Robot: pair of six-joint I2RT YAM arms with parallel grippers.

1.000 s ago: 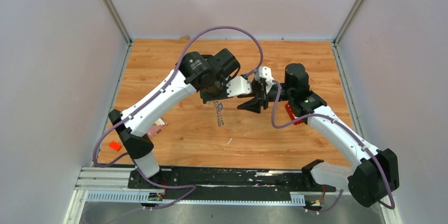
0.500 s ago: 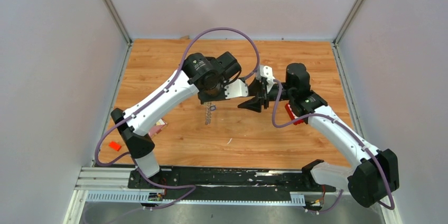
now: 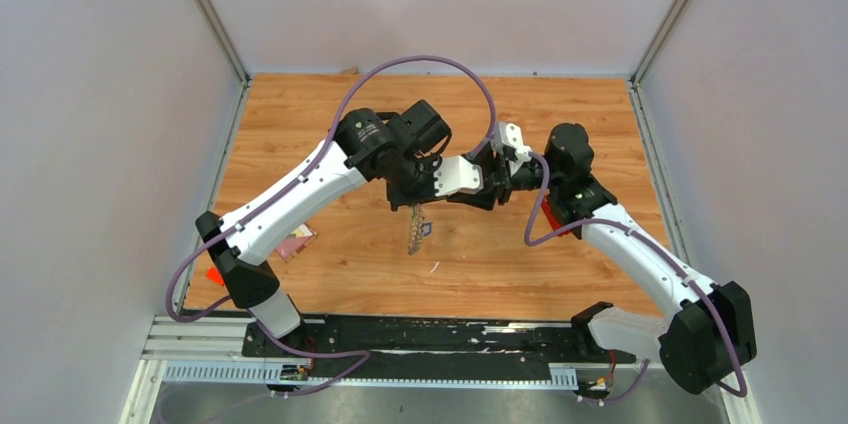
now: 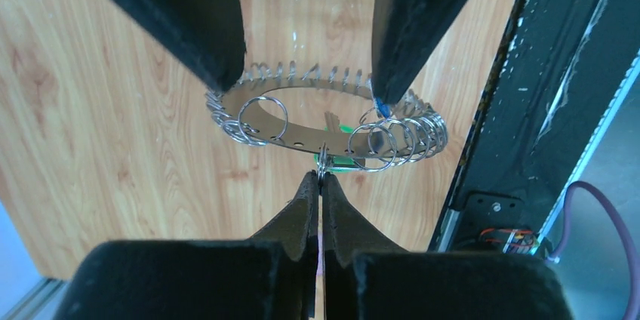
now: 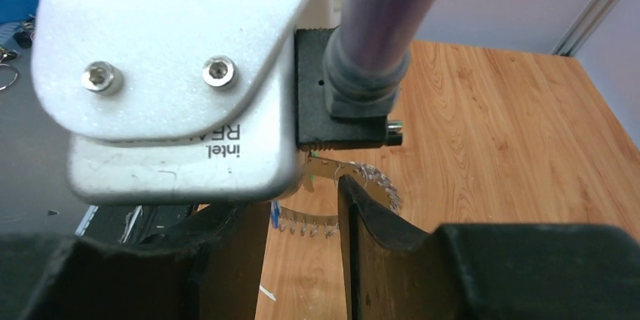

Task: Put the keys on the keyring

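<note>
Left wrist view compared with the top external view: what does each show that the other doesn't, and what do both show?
Only the left wrist view: the left gripper shut on the near rim of the keyring, a green key just behind that pinch, and the right gripper open by the far rim. Only the top external view: the left arm and right arm whole, plus a pink card on the table. Both: the keyring held above the wooden table.

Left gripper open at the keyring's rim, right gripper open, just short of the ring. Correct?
No. The left gripper is shut, pinching the keyring at its rim; the left wrist view shows it. The right gripper is open, just short of the ring.
</note>
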